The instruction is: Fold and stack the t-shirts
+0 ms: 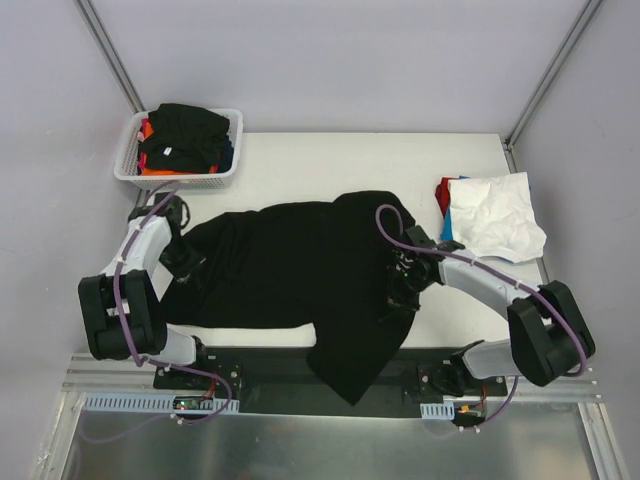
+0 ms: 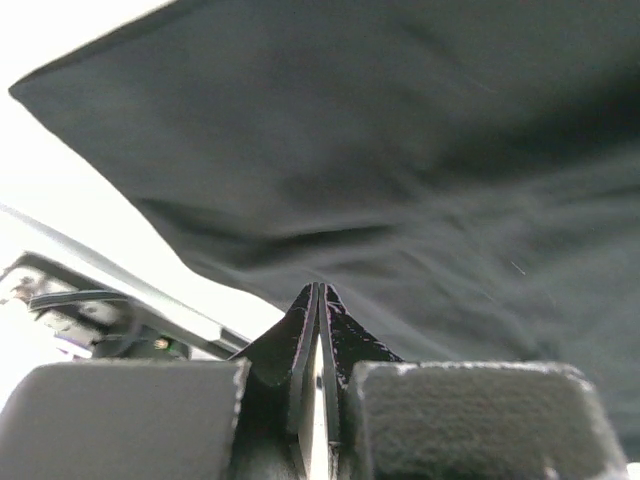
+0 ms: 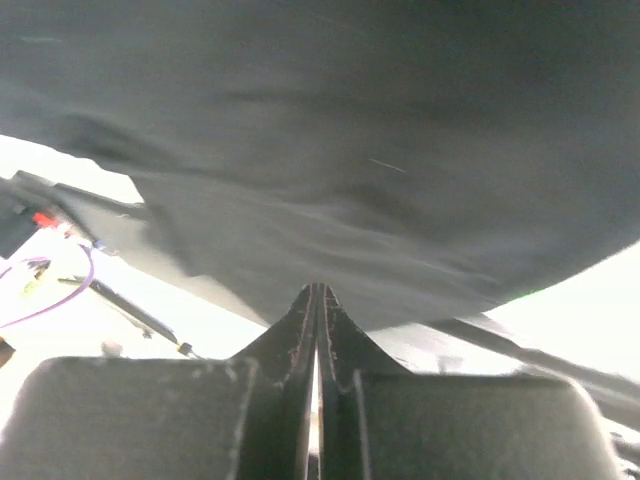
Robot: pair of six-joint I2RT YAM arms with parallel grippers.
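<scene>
**Figure.** Overhead and wrist views of one fold of a large garment.

The black t-shirt (image 1: 290, 265) lies spread across the middle of the table (image 1: 330, 160). Its right part is bunched, and one corner hangs over the near edge between the arm bases. The left arm (image 1: 135, 255) reaches the garment's left side and the right arm (image 1: 480, 280) reaches its right side.

In each wrist view the jaws are pressed flat together. Black cloth lies below the left fingertips (image 2: 308, 315) and below the right fingertips (image 3: 303, 320). Both the left jaws and the right jaws therefore appear to be empty above the shirt.

The white t-shirt (image 1: 500, 215) rests on top of the red t-shirt (image 1: 443, 195) at the right of the table, well apart from the work. The basket (image 1: 180, 180) at the far-left corner holds more shirts.

*Doing the step well:*
- The two pinches should probably travel together at equal height, so the cloth between them stays taut and makes a straight crease.
- The hanging corner needs to come back onto the table before the fold is laid, or its weight may pull the panel askew.
- The lifted edge should clear the layer beneath rather than drag it.
- The jaws should release only once the edge rests flat and aligned.
- Thin cloth held by so little material may slip, so slow, level motion seems wise.
</scene>
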